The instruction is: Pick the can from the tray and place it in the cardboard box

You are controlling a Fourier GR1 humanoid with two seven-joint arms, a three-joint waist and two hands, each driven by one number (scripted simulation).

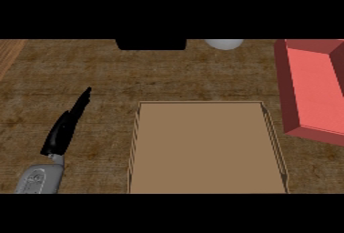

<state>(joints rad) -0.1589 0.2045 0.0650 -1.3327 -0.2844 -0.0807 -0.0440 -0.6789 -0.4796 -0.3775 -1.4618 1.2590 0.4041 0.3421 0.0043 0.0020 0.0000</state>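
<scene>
The left hand (64, 129) shows straight fingers and holds nothing. To the right of the fingers lies the tray (279, 150), and further right, close beside it, the red box (290, 91). The can is not visible

We've got the tray (208, 150) sitting middle of the counter (101, 82), near edge. The box (312, 91) is off to its right, a bit further back. Our left hand (64, 129) rests left of the tray, fingers straight, touching nothing.
</scene>
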